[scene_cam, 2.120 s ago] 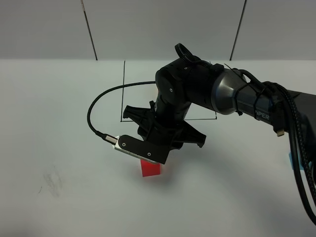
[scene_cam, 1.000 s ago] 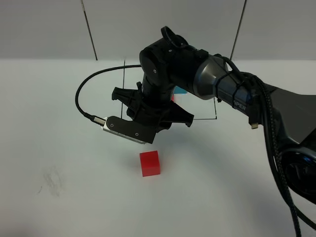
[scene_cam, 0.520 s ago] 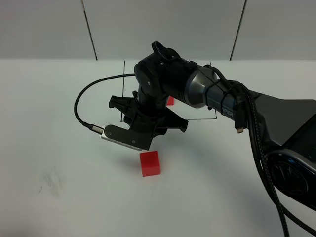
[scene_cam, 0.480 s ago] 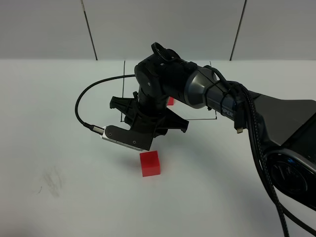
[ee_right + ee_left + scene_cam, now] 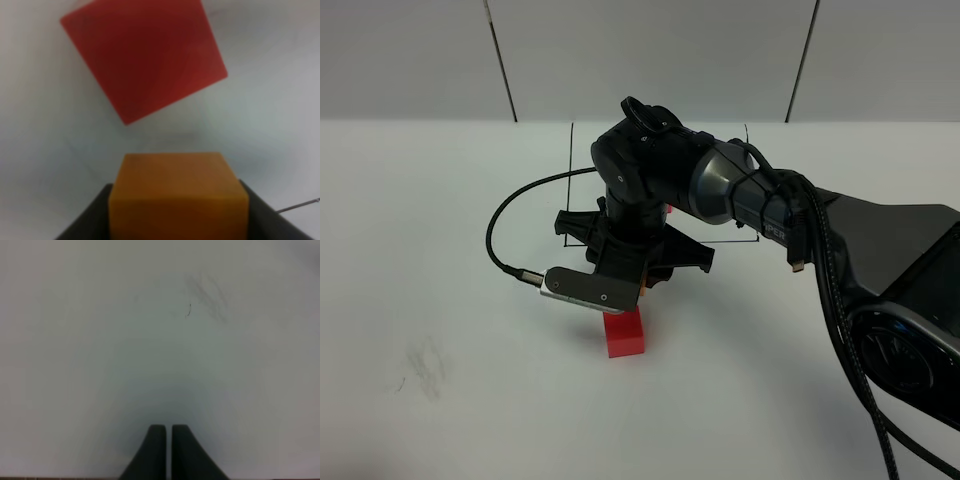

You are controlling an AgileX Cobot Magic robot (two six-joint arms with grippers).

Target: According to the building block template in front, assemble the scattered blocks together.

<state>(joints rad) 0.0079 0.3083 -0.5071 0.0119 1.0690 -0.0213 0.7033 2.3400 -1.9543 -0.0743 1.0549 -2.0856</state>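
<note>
Clamped in the right gripper (image 5: 177, 207): one orange cube (image 5: 177, 185), jaws pressed on two opposite faces, apparently carried clear of the tabletop (image 5: 440, 250). Just beyond it in the wrist view, near but apart: one red cube (image 5: 145, 55), flat on the tabletop. From on high, the load poised just over the red cube's far edge, on the side toward the template (image 5: 667, 208).

No long axis to speak of on either cube. Instead, a twist: the red cube's sides skewed against the orange cube's faces. Probably a turn of the wrist needed before setting the two flush. Likely step in hand: bringing orange down beside red, touching. Risk: nudging the red cube further askew on contact.

Off to the side, the left gripper (image 5: 167, 450), pinched together on nothing. Below it only bare tabletop with a grey smudge (image 5: 205, 300), no cube in sight. Right arm (image 5: 770, 200) by far the nearer.

Count of loose cubes: red, one; orange, none; blue, none in view. Of the template, only a red sliver showing inside the black frame (image 5: 571, 150), the rest hidden behind the right arm. Layout unreadable from here.
</note>
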